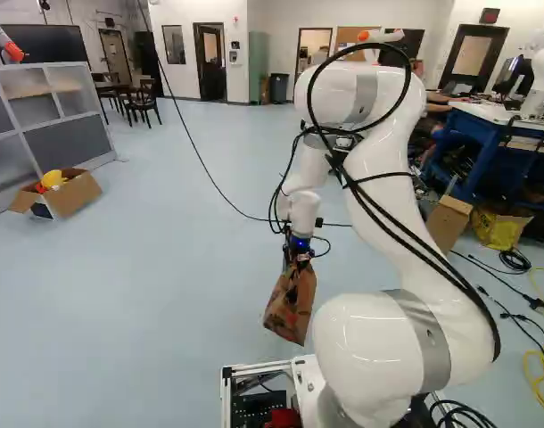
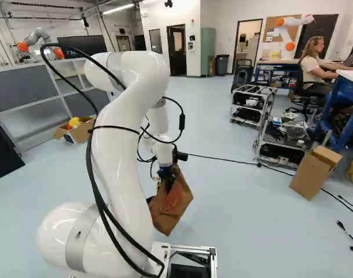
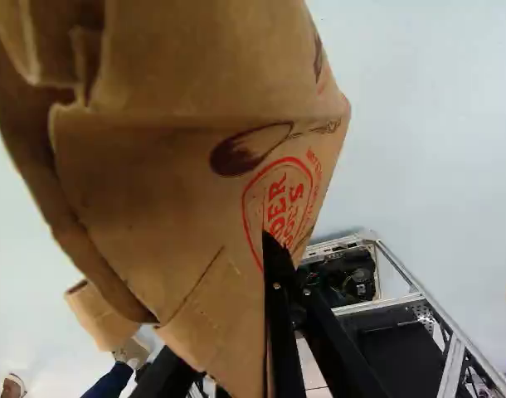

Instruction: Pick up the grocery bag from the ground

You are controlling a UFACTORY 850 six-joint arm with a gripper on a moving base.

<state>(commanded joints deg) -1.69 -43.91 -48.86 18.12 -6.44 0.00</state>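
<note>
Bright indoor light, soft shadows

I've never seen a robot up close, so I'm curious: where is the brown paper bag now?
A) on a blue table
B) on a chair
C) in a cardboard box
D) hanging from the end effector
D: the brown paper bag hangs from the end effector, pinched between its fingers.

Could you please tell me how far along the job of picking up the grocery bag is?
Done: the black jaws are shut on the brown paper bag with red print. In hand: it hangs tilted under the white arm, apparently clear of the pale blue floor. Left: probably nothing beyond a steady hold.
</note>
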